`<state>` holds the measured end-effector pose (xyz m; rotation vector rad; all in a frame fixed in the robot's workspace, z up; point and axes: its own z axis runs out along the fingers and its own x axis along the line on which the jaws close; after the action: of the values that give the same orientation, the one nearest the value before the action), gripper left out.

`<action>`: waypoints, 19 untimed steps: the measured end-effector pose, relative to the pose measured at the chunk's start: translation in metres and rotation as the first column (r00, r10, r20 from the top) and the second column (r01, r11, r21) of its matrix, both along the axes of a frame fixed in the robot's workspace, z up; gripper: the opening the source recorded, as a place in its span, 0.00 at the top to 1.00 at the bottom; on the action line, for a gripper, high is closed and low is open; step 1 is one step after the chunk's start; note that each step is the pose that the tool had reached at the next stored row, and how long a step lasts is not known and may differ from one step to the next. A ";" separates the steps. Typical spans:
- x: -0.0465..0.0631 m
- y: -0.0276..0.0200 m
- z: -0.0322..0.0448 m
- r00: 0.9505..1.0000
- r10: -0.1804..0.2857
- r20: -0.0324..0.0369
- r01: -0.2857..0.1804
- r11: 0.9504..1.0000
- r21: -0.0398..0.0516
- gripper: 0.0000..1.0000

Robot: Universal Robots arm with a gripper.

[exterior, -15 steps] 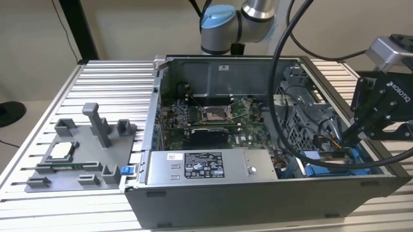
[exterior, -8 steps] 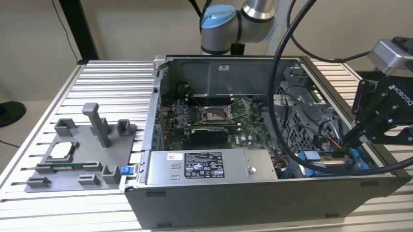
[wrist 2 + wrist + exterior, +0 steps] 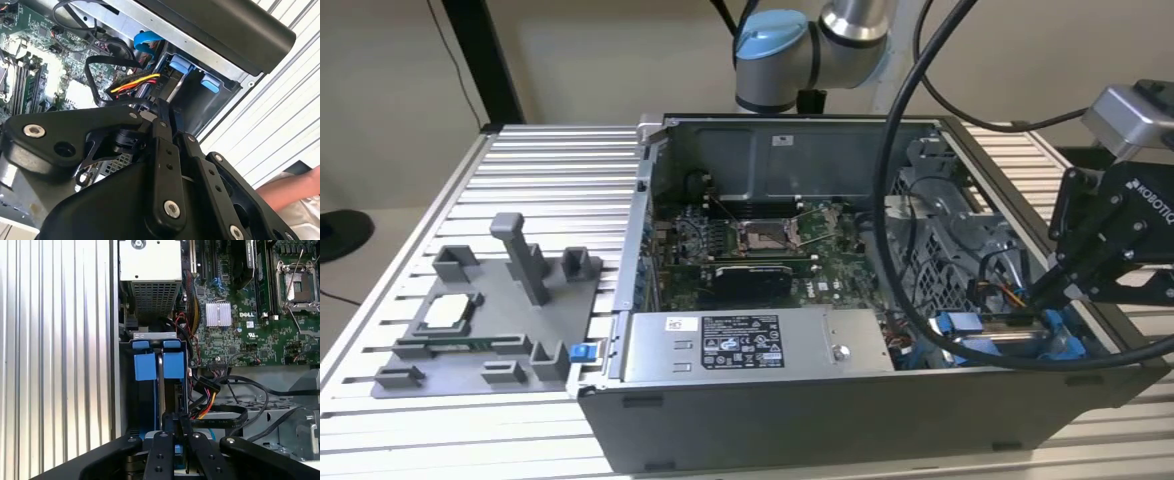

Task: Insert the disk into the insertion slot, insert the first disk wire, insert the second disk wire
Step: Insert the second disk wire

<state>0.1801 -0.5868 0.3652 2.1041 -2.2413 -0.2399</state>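
Observation:
The disk (image 3: 145, 366) stands on edge in the insertion slot (image 3: 150, 340) at the case's front corner on the exterior view's right, its blue carrier tabs (image 3: 180, 65) showing. In the exterior view the carrier (image 3: 961, 325) sits just below my gripper (image 3: 1030, 300). In both wrist views my gripper (image 3: 175, 416) is shut at the disk's end, on the black connector of a black disk wire (image 3: 225, 416) that loops up to its tips (image 3: 161, 106). A red, yellow and orange wire bundle (image 3: 135, 82) runs close beside the fingers.
The open case (image 3: 854, 420) holds the motherboard (image 3: 761, 240) and a grey labelled power-supply box (image 3: 747, 345). A grey fixture plate (image 3: 480, 320) lies on the slatted table at the exterior view's left. Thick black arm cables (image 3: 894, 200) hang over the case. A person's arm (image 3: 290, 190) is nearby.

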 end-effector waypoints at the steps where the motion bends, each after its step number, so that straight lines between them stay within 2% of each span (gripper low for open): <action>1: 0.000 0.0000 0.0000 1.000 0.000 0.000 0.000 1.000 0.000 1.00; 10: 0.000 -0.0010 -0.0001 1.000 0.000 0.000 0.000 1.000 0.000 1.00; 19: 0.000 -0.0105 -0.0001 1.000 0.000 0.000 0.000 1.000 0.003 1.00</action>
<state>0.1801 -0.5973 0.3652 2.1055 -2.2422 -0.2429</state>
